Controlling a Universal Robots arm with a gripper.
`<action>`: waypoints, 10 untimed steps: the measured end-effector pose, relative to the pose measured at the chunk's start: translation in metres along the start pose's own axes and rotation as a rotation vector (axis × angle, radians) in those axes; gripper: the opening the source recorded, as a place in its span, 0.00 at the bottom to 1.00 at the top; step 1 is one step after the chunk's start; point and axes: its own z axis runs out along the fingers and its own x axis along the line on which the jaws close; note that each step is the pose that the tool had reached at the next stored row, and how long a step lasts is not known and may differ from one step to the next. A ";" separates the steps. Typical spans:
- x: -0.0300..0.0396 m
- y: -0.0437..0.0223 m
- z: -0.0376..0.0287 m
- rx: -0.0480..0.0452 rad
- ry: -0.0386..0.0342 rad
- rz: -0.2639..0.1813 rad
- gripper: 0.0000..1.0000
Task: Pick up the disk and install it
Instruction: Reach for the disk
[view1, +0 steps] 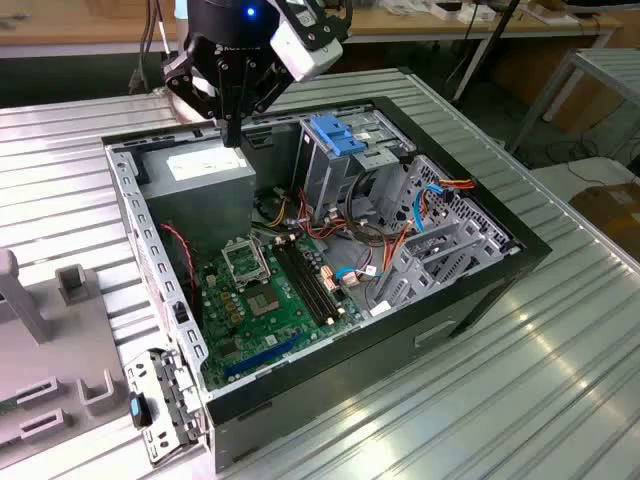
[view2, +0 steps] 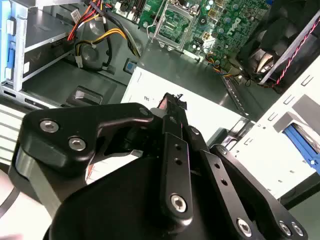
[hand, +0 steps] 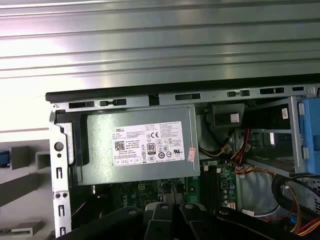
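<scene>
My gripper (view1: 232, 132) hangs just above the grey power-supply box (view1: 205, 172) at the back corner of the open computer case (view1: 480, 262). Its black fingers are shut with nothing between them, and the tips (view2: 172, 100) sit over the box's white label (view2: 210, 117). Past the case's perforated rear wall, a flat grey piece with a bright blue rail (view2: 300, 142) stands on the fixture outside the case; it looks like the disk, mostly cut off. A blue edge (hand: 3, 158) shows beside a grey block there.
A tall metal drive cage with a blue top (view1: 335, 140) stands mid-case, with red, orange and blue cables (view1: 350, 235) around it. The green motherboard (view1: 265, 300) lies on the case floor. A grey fixture with slots (view1: 60, 400) lies at the exterior view's left on the ribbed metal table (view1: 520, 400).
</scene>
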 end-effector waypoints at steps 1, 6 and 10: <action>0.0000 0.0000 0.0000 0.0000 0.0000 0.000 0.11; 0.0067 -0.0006 -0.0002 -0.0001 0.0000 0.000 0.11; 0.0093 -0.0008 -0.0003 0.0000 0.0000 0.000 0.11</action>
